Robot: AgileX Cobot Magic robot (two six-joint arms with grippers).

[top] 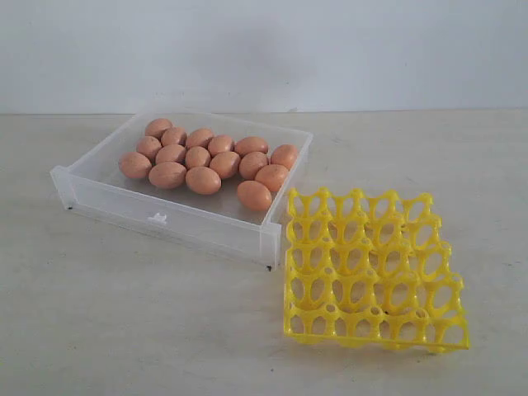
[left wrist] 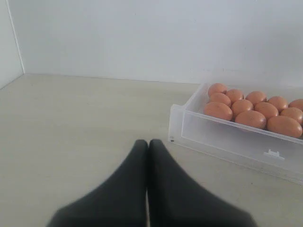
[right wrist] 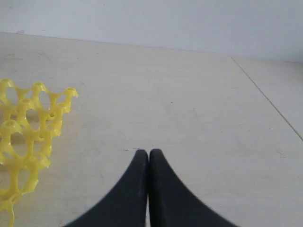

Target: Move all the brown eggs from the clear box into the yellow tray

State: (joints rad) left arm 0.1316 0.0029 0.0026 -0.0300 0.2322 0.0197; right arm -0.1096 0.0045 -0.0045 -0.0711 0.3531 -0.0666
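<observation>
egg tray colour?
Bright yellow; the yellow tray shows best in the exterior view.

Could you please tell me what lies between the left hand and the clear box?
Only bare table. In the left wrist view the shut left hand and the clear box stand apart, with nothing on the stretch between them.

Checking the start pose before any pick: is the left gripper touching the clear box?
Apart. In the left wrist view, a strip of bare table separates the left gripper, jaws shut, from the clear box.
</observation>
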